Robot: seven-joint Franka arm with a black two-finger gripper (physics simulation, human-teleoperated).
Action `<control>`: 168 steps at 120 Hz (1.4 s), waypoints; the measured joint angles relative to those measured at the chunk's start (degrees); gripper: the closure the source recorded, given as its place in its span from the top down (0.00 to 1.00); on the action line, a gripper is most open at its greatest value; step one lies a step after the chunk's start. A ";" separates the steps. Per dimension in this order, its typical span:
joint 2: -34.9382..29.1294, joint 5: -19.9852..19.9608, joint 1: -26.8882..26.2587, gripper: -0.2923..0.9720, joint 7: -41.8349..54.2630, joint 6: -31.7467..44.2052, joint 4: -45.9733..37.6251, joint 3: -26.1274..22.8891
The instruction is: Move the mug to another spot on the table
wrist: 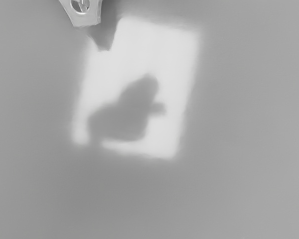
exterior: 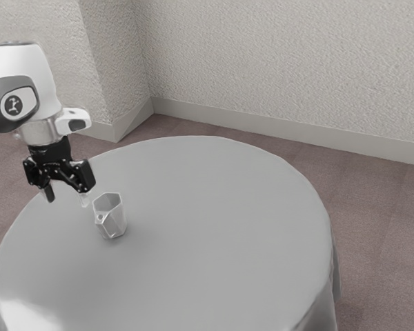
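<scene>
The gripper (exterior: 67, 199) hung above the table (exterior: 221, 234) near its rim at the exterior view's left. Its two fingers pointed down and stood spread apart, with nothing between them. They were clear of the tabletop and touched nothing. Just beside the hand, toward the exterior view's right and a little lower, stood the mug (exterior: 110, 216). It was a pale, faceted cup, upright with its mouth open to the ceiling, and it rested on the grey surface, apart from the nearer finger.

In the wrist view one angular corner of the mug (wrist: 82, 12) sat off to one side of the hand, not under it. Beneath the hand lay a bright patch of light (wrist: 154, 64) on the tabletop, with the hand's own shadow (wrist: 127, 112) inside it.

The step in hand looked like the approach to the grasp, and the mug had not yet been taken. To do it well, the hand likely needed to shift sideways until the mug stood centred between the fingers, keeping them wide on the way. It could then come straight down so that one finger passed on each side, or one inside the rim and one outside. The facets suggested closing on two opposed flat faces, not on edges, so the cup would not twist. Coming down off-centre risked a fingertip landing on the rim and tipping the mug. I could not make out a handle.
</scene>
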 joint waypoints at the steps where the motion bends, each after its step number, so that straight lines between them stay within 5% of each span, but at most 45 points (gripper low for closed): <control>1: 0.01 -0.10 0.00 0.75 -0.15 0.50 -0.50 0.00; 44: 3.55 -1.35 0.83 0.75 -6.79 17.38 -13.33 -0.08; 61: 3.67 1.61 1.65 0.75 -8.37 23.47 -17.32 -0.11; 90: 10.64 8.27 1.70 0.74 -10.33 35.21 -18.20 -0.05; 120: 17.48 9.39 1.78 0.73 -11.88 45.71 -18.13 0.02; 168: 21.44 11.42 1.86 0.55 -13.42 56.21 -17.88 0.29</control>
